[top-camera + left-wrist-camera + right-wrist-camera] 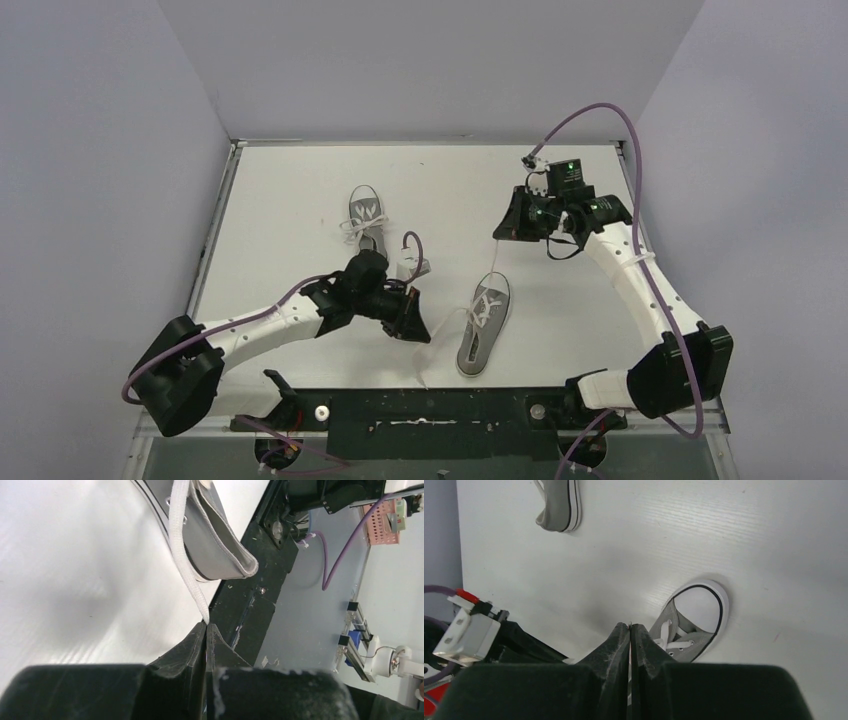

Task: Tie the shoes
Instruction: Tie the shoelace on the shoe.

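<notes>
Now we have the near shoe (485, 322) between both arms: left gripper (206, 625) clamped tight on the left lace (182, 555), right gripper (630, 626) clamped on the right lace (493, 262), held apart, probably to keep them taut for tying; the far shoe (365, 212) sits far left.

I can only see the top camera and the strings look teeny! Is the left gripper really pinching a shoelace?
Observer: Yes. In the left wrist view the left gripper is shut on a white lace coming from the near shoe.
Operator: Is the right one squeezed shut too?
Observer: Yes. The right wrist view shows the right gripper with its jaws pressed together, and that shoe's white toe cap just past its fingertips.
Operator: What does the other shoe look like up close?
Observer: The far shoe shows partly at the top of the right wrist view. Its white sole edge carries a thin dark stripe.
</notes>
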Robot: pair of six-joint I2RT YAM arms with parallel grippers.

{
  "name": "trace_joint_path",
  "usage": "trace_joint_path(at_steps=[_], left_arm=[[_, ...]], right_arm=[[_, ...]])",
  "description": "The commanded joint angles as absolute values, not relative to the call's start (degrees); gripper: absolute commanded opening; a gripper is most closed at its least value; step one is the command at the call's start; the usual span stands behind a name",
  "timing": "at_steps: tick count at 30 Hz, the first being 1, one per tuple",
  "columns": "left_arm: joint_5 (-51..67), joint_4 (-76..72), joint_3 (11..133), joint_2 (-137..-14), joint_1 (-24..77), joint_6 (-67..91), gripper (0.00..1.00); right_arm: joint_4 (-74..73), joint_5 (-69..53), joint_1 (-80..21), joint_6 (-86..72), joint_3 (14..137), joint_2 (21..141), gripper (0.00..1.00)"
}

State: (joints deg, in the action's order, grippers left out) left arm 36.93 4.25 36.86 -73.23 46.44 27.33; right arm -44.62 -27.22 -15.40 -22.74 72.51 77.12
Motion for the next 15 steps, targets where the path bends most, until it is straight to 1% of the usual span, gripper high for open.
trace_joint_path(at_steps=[1, 9, 11, 15], left_arm=[[38.33, 9.92, 42.37, -74.59, 42.97, 20.29, 0.0], [37.51, 17.93, 48.2, -77.68, 39.9, 12.85, 0.0], [37.41, 17.66, 48.47, -78.01, 40.05, 12.26, 0.0], [36.09, 14.53, 47.89, -79.73, 40.84, 14.71, 0.0]], right_arm=[[-53.08, -21.46, -15.25, -19.48, 72.3, 72.33, 0.0], [-63.41, -12.65, -15.01, -25.19, 68.23, 66.94, 0.0], [-65.74, -10.59, -14.83, -28.13, 66.86, 65.3, 0.0], [-73.15, -0.89, -14.78, -38.33, 64.12, 60.9, 0.0]])
